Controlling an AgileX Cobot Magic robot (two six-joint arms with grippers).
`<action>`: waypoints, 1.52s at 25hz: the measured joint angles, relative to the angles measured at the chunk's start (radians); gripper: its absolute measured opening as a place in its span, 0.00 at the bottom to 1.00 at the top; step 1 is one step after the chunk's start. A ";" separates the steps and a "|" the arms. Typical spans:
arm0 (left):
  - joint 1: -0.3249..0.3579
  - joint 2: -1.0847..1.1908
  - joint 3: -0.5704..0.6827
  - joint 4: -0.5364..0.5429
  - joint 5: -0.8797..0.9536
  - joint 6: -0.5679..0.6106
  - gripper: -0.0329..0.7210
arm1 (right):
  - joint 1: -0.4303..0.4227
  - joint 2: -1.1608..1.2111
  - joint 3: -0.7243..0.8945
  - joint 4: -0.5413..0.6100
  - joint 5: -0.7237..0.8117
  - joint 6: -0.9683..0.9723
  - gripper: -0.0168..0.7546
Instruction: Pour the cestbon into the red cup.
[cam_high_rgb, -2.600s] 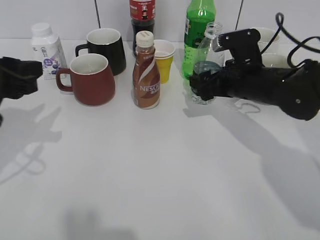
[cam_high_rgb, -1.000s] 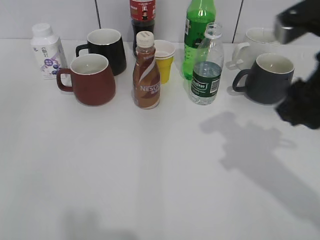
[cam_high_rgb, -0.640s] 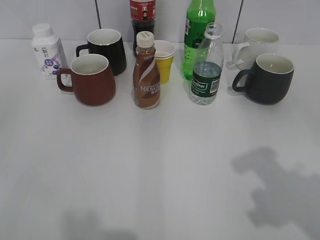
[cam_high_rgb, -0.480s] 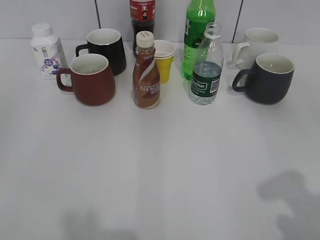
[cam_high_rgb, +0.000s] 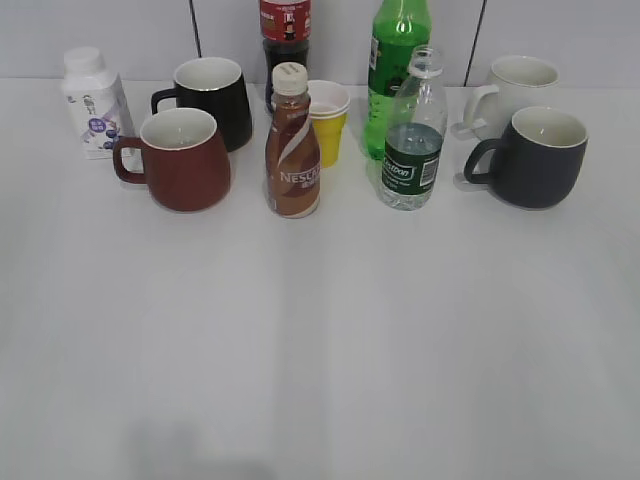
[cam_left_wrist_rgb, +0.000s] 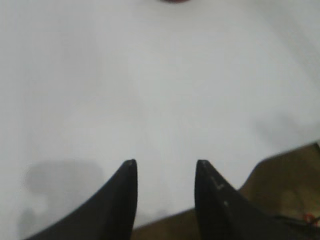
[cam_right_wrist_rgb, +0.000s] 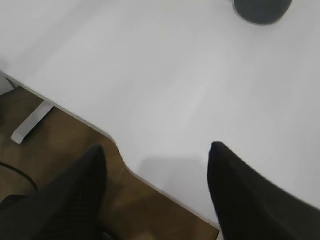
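The cestbon (cam_high_rgb: 413, 135), a clear ribbed bottle with a dark green label and no cap, stands upright on the white table right of centre, partly filled. The red cup (cam_high_rgb: 183, 160) stands at the left, handle to the left. Neither gripper shows in the exterior view. My left gripper (cam_left_wrist_rgb: 165, 162) is open and empty over the table's near edge; a sliver of the red cup (cam_left_wrist_rgb: 174, 1) shows at the top edge of the left wrist view. My right gripper (cam_right_wrist_rgb: 157, 147) is open and empty over the table's edge.
A Nescafe bottle (cam_high_rgb: 292, 145), yellow cup (cam_high_rgb: 328, 120), black mug (cam_high_rgb: 212, 100), bright green bottle (cam_high_rgb: 396, 60), cola bottle (cam_high_rgb: 284, 30) and white milk bottle (cam_high_rgb: 93, 100) stand in the back rows. A dark grey mug (cam_high_rgb: 540, 158) (cam_right_wrist_rgb: 262, 10) and white mug (cam_high_rgb: 515, 85) stand right.
The right arm let go of the cestbon and drew back to the right and out of the exterior view. The left arm also left that view. The bottle stands free.
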 joint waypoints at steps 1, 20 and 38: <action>0.000 0.000 0.010 0.000 -0.026 0.000 0.43 | 0.000 -0.022 0.006 0.000 -0.001 -0.006 0.65; 0.000 0.000 0.034 0.000 -0.073 0.001 0.37 | 0.000 -0.034 0.050 -0.027 -0.132 -0.017 0.65; 0.060 -0.047 0.034 0.000 -0.073 0.001 0.36 | -0.340 -0.034 0.050 -0.028 -0.136 -0.017 0.64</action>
